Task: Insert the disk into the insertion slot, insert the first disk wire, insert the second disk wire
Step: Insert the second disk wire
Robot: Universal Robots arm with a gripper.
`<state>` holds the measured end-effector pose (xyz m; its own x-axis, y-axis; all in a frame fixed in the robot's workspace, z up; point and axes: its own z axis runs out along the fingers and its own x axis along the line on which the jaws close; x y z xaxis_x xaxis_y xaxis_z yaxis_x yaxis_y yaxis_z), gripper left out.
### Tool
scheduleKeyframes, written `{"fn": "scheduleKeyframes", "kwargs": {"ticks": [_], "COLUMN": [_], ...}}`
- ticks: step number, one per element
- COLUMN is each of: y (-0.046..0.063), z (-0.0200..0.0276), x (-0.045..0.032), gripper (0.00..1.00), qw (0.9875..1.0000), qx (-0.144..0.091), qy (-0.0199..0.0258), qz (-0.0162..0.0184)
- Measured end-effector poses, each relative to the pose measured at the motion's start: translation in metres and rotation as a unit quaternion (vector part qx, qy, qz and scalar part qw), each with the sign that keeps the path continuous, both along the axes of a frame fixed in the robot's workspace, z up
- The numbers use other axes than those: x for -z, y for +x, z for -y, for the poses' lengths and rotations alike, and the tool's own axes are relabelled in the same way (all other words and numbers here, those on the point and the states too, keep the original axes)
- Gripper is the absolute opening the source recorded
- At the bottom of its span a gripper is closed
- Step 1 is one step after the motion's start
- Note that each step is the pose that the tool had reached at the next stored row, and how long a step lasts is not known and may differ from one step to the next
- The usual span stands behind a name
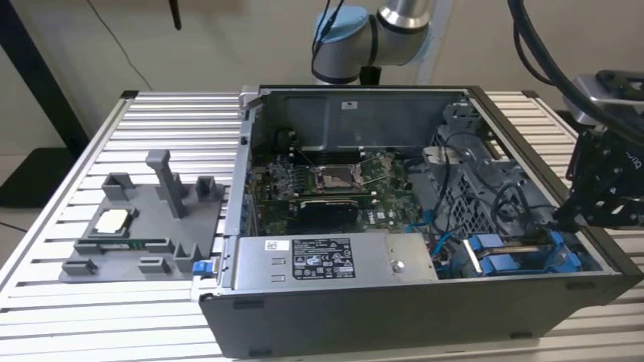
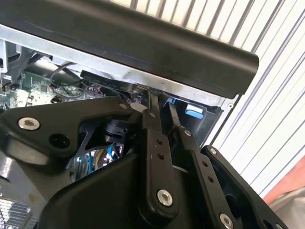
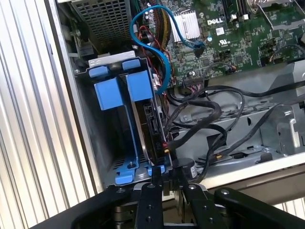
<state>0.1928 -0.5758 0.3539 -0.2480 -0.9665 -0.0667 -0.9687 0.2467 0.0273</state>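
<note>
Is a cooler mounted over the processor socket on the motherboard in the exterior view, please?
No, the processor socket on the motherboard lies uncovered, with its metal frame showing.

The exterior view looks down aslant from some way off onto the open black computer case [image 1: 403, 317] on the ribbed aluminium table [image 1: 101, 317]. Both wrist views ride close behind my pincer [image 3: 166, 176], facing the case's corner with the blue-railed grey drive bay [image 3: 121, 90], which all three share.
</note>
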Motion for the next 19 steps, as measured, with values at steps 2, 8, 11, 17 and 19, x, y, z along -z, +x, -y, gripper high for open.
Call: {"fn": "scheduleKeyframes", "kwargs": {"ticks": [2,8,11,17,19], "y": [0.0000,-0.0001,-0.0001,-0.0001,-0.0003], "z": [0.0005,0.0019,0.0030,0.0059,0.0078], "x": [0.0005,0.0010,-0.0017,-0.0067,-0.0068], "gripper": [0.16,0.16,0.16,0.16,0.16], "qw": [1.0000,1.0000,1.0000,1.0000,0.9999], "qx": [0.001,0.002,0.002,0.003,0.003], "qy": [0.0015,0.0054,0.0055,0.0056,0.0055], "qz": [0.0001,-0.0002,-0.0013,-0.0046,-0.0081]}}
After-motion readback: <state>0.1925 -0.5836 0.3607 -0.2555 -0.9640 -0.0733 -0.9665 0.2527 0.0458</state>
